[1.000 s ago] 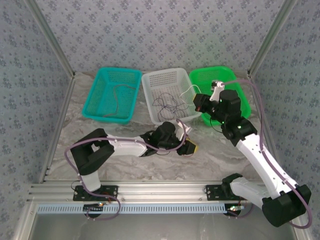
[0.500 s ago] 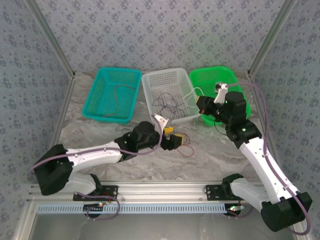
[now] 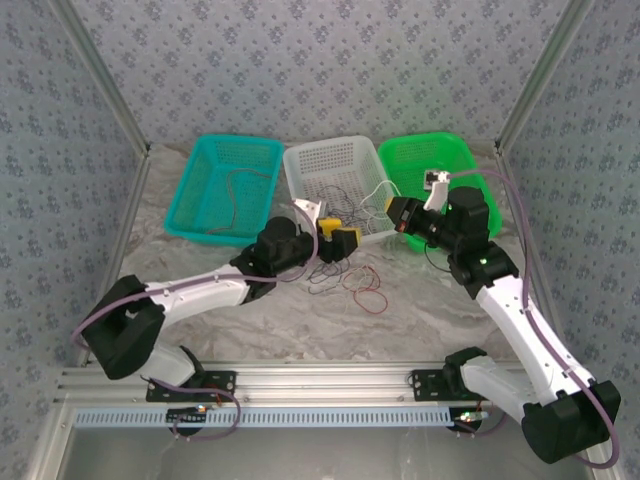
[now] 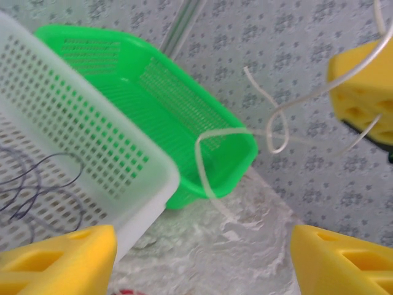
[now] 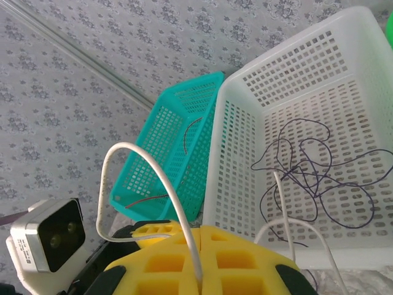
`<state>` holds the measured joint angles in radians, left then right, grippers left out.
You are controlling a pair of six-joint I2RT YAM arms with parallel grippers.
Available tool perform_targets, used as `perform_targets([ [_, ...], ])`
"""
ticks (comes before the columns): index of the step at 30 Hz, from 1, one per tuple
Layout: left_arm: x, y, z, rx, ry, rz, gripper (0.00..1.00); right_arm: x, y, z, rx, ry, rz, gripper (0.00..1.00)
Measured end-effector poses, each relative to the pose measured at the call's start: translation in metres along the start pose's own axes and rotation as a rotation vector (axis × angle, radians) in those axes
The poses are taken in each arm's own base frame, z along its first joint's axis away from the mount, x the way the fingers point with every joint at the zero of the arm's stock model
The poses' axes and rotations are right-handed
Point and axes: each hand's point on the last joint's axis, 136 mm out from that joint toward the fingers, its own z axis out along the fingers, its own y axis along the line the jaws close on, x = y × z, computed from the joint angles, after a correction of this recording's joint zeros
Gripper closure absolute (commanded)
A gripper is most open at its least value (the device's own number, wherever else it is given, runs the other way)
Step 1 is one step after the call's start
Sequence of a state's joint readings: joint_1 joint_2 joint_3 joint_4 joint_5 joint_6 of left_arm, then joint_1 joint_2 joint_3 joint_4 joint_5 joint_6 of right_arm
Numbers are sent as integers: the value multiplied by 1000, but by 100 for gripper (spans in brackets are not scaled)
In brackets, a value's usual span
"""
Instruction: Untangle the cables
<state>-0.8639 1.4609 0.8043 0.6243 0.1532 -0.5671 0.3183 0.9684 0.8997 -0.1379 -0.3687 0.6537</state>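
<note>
Marbled worktop (image 3: 420, 310), grey flowery wallpaper all round, and three baskets along the back: teal basket (image 3: 200, 205), white basket (image 3: 345, 165), green basket (image 3: 445, 150).

The left claw (image 3: 335, 238) is right at the white basket's near rim. On its own camera the yellow pads (image 4: 58, 258) sit way apart with nothing between them, so it's wide open and empty.

The right claw (image 3: 400, 215) hangs over the gap between the white and green baskets. Its pads are pressed together on the white cable (image 5: 147, 166), which comes up from between them and arches off to the left. From the left wrist you can see that same cable curling in the air in front of the green basket, with one end at the other claw's yellow pad.

As for the rest of the cables:
- The dark cables (image 3: 335, 207) lie in a loose scribble on the white basket's floor.
- The red cable (image 3: 368, 285) is out on the worktop in front of that basket, in a couple of loops, with a thin dark loop just beside it.
- One more thin wire lies in the teal basket, reddish-brown as far as I can tell.
</note>
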Motion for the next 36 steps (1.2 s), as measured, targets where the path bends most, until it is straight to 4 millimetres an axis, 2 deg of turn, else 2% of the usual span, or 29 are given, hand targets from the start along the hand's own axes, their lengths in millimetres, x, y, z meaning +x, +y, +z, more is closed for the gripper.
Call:
perform_targets([
  [6,-12,-20,17,106,-21,5,28,-1,4,0,-21,-3,14,100],
  [12,-12,-27,33,158,-8,3,41,-1,7,0,-34,-1,24,100],
  [13,-12,-27,35,161,-7,2,45,-1,7,0,-36,0,26,100],
  [18,-12,-26,44,147,11,38,81,0,7,0,-37,8,28,100],
  [23,-12,-22,49,101,61,125,97,13,-3,-1,5,60,40,100],
  [29,-8,-6,52,-20,167,290,100,33,-16,-8,84,157,53,100],
  [36,-10,31,47,-259,276,506,100,43,-26,-16,146,216,70,100],
])
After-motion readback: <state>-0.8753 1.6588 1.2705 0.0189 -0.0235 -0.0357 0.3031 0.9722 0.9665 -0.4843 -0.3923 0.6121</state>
